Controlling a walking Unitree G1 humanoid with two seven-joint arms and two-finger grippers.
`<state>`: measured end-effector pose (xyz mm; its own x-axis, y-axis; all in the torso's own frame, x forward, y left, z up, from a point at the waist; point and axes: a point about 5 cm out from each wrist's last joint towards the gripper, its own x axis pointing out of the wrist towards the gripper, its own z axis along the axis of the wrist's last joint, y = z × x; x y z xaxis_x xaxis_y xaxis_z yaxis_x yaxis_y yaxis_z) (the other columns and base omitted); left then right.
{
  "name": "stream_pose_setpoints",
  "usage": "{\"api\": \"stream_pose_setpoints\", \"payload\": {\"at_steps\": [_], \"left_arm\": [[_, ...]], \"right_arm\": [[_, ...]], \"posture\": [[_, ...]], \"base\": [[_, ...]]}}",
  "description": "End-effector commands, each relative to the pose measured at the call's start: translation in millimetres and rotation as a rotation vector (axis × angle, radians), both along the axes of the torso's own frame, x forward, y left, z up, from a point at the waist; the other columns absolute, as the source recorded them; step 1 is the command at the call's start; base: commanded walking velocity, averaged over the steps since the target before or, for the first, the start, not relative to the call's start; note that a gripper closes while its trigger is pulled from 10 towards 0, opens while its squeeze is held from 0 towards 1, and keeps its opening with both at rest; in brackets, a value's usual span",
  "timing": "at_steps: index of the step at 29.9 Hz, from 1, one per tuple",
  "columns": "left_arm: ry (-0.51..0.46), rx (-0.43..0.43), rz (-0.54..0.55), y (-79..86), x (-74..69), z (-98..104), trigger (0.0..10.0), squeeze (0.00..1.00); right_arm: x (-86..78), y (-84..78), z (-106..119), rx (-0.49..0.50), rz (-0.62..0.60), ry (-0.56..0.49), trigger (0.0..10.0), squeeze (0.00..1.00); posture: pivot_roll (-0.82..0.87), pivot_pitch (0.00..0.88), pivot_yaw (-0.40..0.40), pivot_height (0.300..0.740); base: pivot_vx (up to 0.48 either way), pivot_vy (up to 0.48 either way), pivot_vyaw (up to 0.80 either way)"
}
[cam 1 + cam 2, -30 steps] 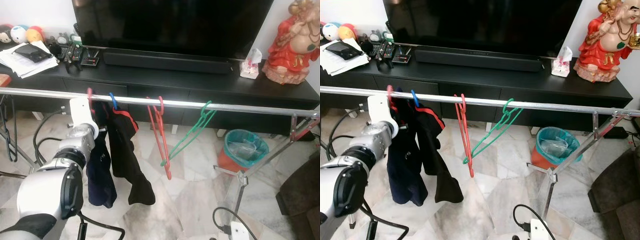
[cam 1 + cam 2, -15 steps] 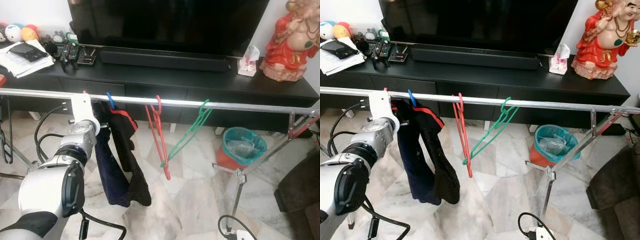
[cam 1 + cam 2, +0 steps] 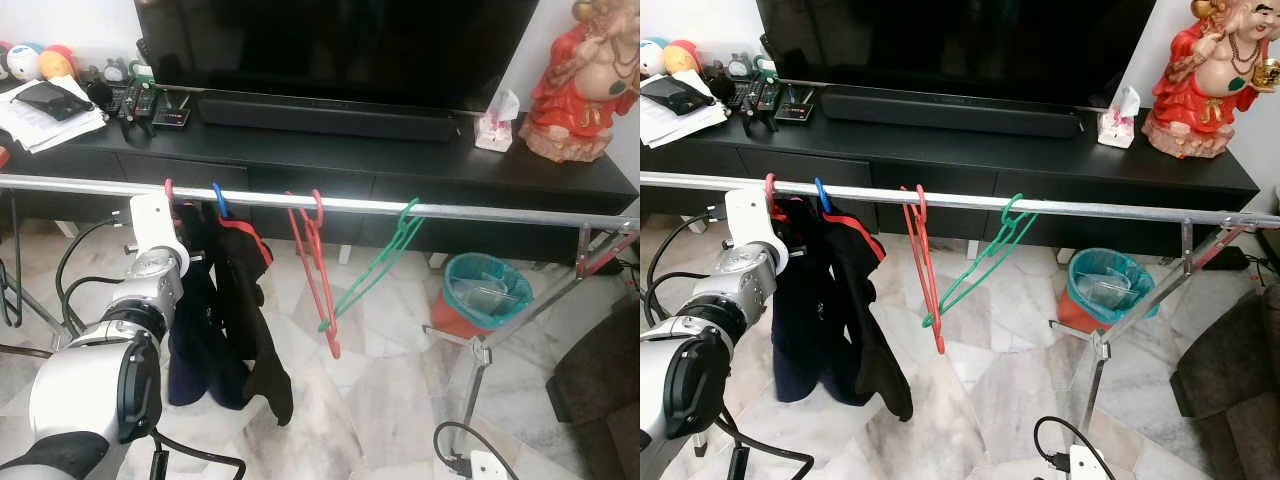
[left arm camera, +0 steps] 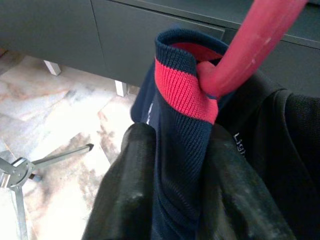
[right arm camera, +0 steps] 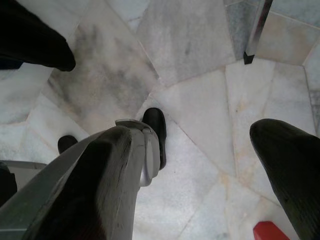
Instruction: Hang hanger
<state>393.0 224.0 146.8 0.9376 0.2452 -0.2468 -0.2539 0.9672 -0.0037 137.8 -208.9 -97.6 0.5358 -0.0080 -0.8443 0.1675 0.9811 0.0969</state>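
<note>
A silver clothes rail (image 3: pixel 480 210) runs across in front of me. At its left end hangs a pink hanger (image 4: pixel 255 45) whose hook (image 3: pixel 168 190) sits over the rail; it carries a navy garment (image 3: pixel 195 330) with a red collar. My left arm (image 3: pixel 150 270) reaches up to it, and my left gripper (image 4: pixel 182 140) is shut on the navy garment just below the collar. Beside it hang a blue hanger (image 3: pixel 220 200) with a black garment (image 3: pixel 250 320), a bare red hanger (image 3: pixel 318 270) and a bare green hanger (image 3: pixel 380 265). My right gripper (image 5: pixel 200 165) is open, low over the marble floor.
Behind the rail stands a black TV console (image 3: pixel 400 165) with a TV, a soundbar and a red statue (image 3: pixel 585 80). A teal bin (image 3: pixel 485 295) stands at the right under the rail, near the rack's leg (image 3: pixel 480 355). A cable (image 3: pixel 455 460) lies on the floor.
The navy and black garments swung right and have swung back to hang lower and straighter. My left arm has shifted slightly left along the rail. The camera has moved a little.
</note>
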Motion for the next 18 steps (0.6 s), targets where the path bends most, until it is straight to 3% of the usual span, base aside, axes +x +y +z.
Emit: {"api": "stream_pose_setpoints", "payload": {"at_steps": [1, 12, 18], "left_arm": [[-0.022, 0.038, -0.003, 2.5, 0.2, 4, 10.0, 1.0], [-0.09, 0.031, -0.021, 3.2, 3.2, 16, 10.0, 1.0], [-0.131, 0.043, -0.017, 9.3, -3.6, 12, 10.0, 1.0]], "right_arm": [[-3.8, -1.0, -1, 0.0, -0.032, 0.011, 10.0, 0.0], [-1.1, 2.0, -1, 0.004, -0.059, 0.009, 10.0, 0.0], [1.1, 4.2, -1, 0.006, -0.076, 0.005, 10.0, 0.0]], "posture": [[-0.03, 0.075, -0.081, 0.74], [-0.02, 0.067, -0.072, 0.74], [-0.01, 0.046, -0.061, 0.74]], "base": [[0.0, 0.0, 0.0], [0.0, 0.0, 0.0], [0.0, 0.0, 0.0]]}}
